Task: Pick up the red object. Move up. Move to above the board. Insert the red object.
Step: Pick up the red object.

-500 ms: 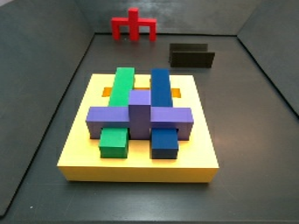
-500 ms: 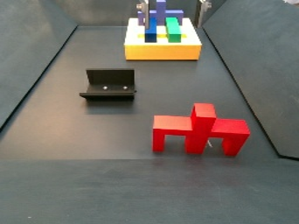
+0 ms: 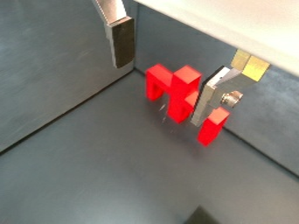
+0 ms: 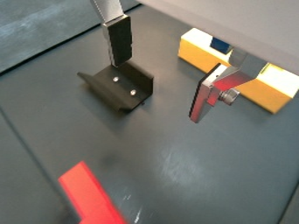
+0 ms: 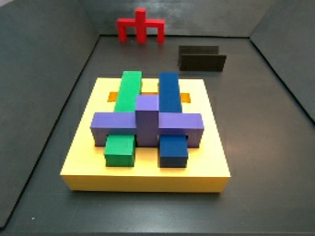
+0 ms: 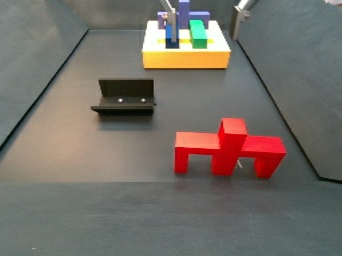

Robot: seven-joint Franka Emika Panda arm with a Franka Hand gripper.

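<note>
No labels or writing readable anywhere. Just a dark grey tabletop (image 6: 80, 215) with low grey walls round it. Red object (image 6: 229, 148) sitting upright on the tabletop, well apart from the yellow board (image 5: 147, 138), with the fixture (image 6: 126, 97) between them. Hand (image 3: 167, 74) up in the air with fingers (image 3: 121, 41) spread wide, holding nothing, red object showing below in a wrist view.

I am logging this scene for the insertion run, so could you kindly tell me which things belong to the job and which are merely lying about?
Job:
- red object
- board, yellow, carrying pieces
- gripper, jaws open, empty, above the floor

Lying about:
- fixture
</note>
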